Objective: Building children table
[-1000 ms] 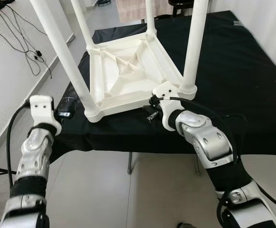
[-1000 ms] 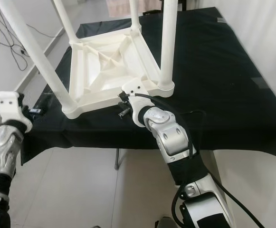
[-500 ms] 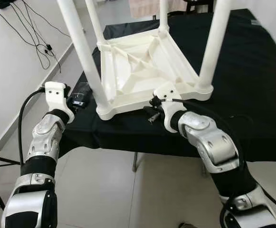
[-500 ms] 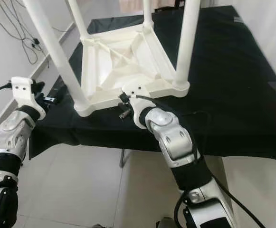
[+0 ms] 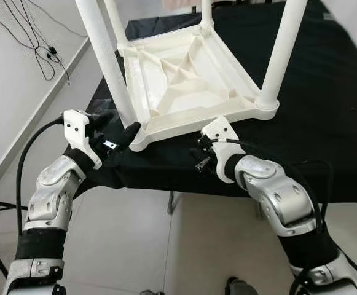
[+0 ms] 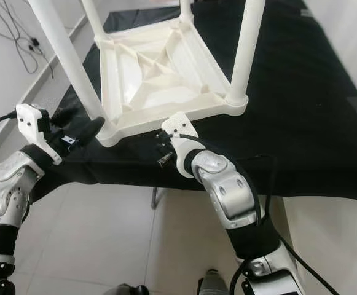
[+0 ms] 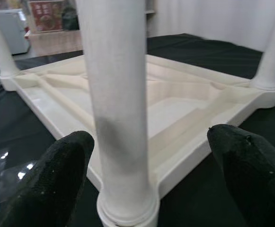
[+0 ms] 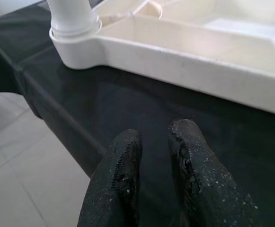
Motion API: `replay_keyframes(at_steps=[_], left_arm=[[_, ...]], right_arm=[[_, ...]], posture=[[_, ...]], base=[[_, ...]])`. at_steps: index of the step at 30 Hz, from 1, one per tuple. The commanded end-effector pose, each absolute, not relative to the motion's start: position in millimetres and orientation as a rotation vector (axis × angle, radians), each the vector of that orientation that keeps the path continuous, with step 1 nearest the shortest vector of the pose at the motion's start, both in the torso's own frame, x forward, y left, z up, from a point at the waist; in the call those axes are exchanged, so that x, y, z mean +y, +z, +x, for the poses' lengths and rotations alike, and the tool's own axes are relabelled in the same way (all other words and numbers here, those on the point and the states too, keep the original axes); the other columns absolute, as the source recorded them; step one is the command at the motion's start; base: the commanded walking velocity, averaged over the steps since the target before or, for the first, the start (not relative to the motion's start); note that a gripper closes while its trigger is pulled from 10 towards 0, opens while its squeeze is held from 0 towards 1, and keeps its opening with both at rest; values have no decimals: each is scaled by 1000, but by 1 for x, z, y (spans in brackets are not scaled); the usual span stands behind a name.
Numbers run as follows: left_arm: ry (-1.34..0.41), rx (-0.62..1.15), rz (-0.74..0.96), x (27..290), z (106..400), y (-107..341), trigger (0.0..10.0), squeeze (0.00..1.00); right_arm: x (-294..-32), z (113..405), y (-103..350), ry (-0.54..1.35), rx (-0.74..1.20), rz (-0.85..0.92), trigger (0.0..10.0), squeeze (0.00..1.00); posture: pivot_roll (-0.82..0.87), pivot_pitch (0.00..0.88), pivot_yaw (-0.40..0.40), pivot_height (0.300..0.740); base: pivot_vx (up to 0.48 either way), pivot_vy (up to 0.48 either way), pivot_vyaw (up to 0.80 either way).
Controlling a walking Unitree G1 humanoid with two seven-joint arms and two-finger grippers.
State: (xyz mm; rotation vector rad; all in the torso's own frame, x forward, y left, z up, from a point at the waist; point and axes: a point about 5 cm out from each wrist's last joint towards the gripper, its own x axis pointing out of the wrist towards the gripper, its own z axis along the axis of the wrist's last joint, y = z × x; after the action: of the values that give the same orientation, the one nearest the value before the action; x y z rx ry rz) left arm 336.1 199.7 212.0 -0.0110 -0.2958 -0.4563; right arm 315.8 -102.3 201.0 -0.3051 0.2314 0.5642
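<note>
**Soft, even daylight; head views sharp, wrist views soft up close**

Bright diffuse light fills both head views, which are crisp, with faint shadows. The black tabletop [image 5: 313, 80] gives a dull sheen (small glints on the clear plastic lying at the left in the left wrist view). The white table [image 5: 184, 86] nearly overexposes. Close black fingertips [image 7: 57, 175] blur, as does the nearest leg [image 7: 120, 109].

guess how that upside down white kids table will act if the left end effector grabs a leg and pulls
The white table looks like hollow ribbed plastic, so probably stiff and light. Pulled by its near leg, between the open fingers of the left end effector, it may slide on the smooth black cloth. A high pull on the tall leg could tip it instead.
</note>
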Motion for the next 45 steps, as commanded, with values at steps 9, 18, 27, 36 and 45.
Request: replay_keyframes(at_steps=[9, 18, 27, 36, 45], left_arm=[[56, -308, 120, 274, 366, 243, 10000, 0], [290, -342, 183, 310, 363, 257, 10000, 0], [141, -355, 154, 288, 344, 223, 10000, 0], [297, -318, 182, 308, 307, 194, 10000, 0], [271, -317, 289, 288, 261, 194, 10000, 0]], right_arm=[[-105, 305, 204, 571, 235, -273, 10000, 0], [-107, 301, 206, 580, 238, -278, 10000, 0], [-100, 304, 204, 609, 240, -290, 10000, 0], [-97, 305, 205, 632, 179, -254, 10000, 0], [-99, 299, 200, 721, 62, -117, 10000, 0]], posture=[[-193, 331, 119, 740], [-199, 342, 105, 740], [-178, 318, 87, 740], [-152, 288, 99, 740], [-92, 201, 99, 740]], base=[[0, 0, 0], [0, 0, 0], [0, 0, 0], [0, 0, 0], [0, 0, 0]])
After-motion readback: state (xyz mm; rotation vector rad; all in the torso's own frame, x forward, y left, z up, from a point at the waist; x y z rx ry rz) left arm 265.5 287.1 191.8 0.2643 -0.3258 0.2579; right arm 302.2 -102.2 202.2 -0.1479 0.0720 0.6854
